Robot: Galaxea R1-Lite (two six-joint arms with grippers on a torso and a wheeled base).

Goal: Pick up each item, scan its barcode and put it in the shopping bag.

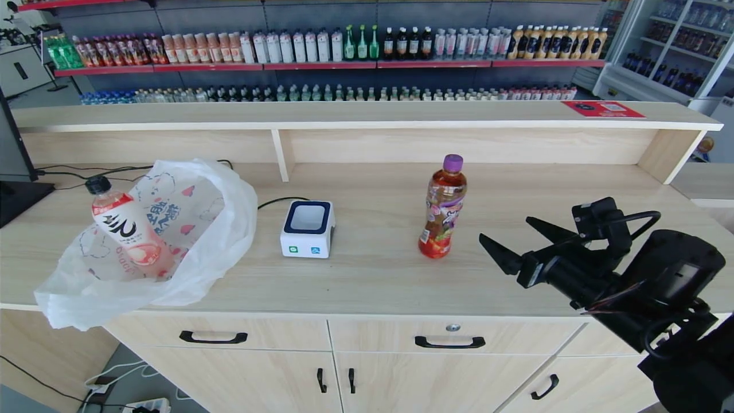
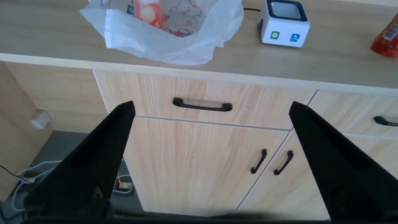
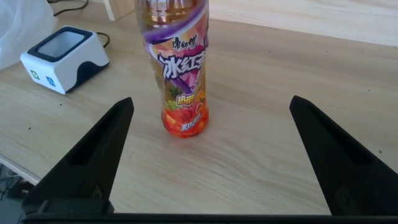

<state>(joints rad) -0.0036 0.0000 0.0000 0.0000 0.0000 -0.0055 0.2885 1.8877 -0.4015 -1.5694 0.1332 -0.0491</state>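
Spread wide, the right tool (image 1: 504, 229) faces the tall purple-capped plastic bottle of red drink (image 1: 442, 212); an off-centre approach could nudge and topple it.

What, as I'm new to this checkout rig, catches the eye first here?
The purple-capped bottle stands upright on the counter, right of the white scanner, with the open right gripper facing it. At the left, the shopping bag already holds a black-capped bottle.
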